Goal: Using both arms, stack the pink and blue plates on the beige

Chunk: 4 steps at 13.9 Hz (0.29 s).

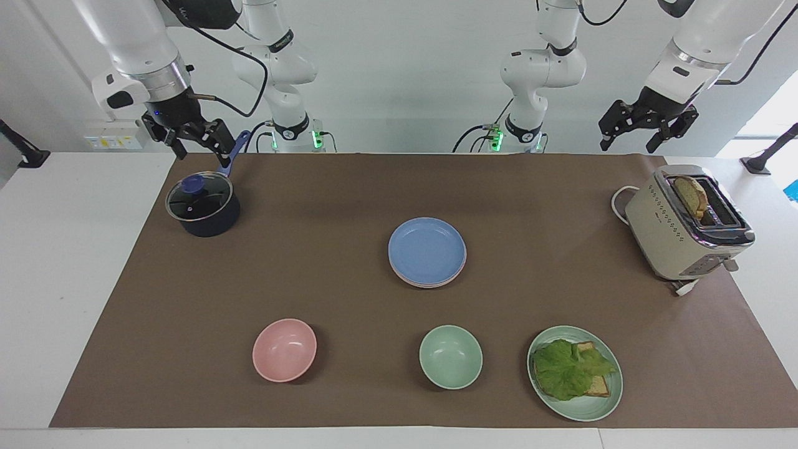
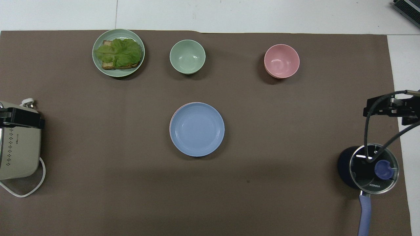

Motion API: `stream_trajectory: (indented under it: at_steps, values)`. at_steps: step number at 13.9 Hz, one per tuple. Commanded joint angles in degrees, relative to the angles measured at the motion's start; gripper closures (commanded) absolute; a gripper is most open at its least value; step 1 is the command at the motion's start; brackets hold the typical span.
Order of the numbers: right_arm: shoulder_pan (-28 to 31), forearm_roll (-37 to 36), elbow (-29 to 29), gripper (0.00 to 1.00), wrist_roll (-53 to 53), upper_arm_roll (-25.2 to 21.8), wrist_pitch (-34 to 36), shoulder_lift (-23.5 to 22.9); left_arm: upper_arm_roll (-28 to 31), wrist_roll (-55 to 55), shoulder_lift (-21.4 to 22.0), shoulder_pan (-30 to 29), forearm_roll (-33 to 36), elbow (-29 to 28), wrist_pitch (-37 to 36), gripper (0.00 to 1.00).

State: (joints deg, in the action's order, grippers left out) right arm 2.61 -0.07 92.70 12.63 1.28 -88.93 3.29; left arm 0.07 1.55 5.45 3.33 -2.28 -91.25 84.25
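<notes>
The blue plate [image 1: 427, 249] [image 2: 197, 128] lies on top of a stack at the middle of the mat. Under it only a thin rim of the pink plate [image 1: 431, 284] [image 2: 170, 126] shows. The beige plate is hidden under them. My right gripper [image 1: 196, 146] [image 2: 390, 108] hangs open and empty in the air at the right arm's end, near the pot. My left gripper [image 1: 642, 140] [image 2: 19, 119] waits raised and open over the toaster at the left arm's end, holding nothing.
A lidded dark pot [image 1: 203, 204] with a blue handle stands at the right arm's end. A beige toaster [image 1: 686, 221] with bread stands at the left arm's end. Farther from the robots lie a pink bowl [image 1: 284, 350], a green bowl [image 1: 450, 357] and a green plate [image 1: 583, 408] with lettuce toast.
</notes>
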Motion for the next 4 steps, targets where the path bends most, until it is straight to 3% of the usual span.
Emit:
stream_trajectory:
  at_steps: [1, 4]
  values:
    - [0.29, -0.28, -0.94, 0.00, -1.29, 0.30, 0.34, -0.47, -0.33, 0.21, 1.06, -0.61, 0.61, -0.68, -0.67, 0.00]
    - [0.29, -0.28, -0.76, 0.00, -1.47, 0.30, 0.34, -0.39, -0.33, 0.12, 1.06, -0.52, 0.61, -0.68, -0.75, 0.00]
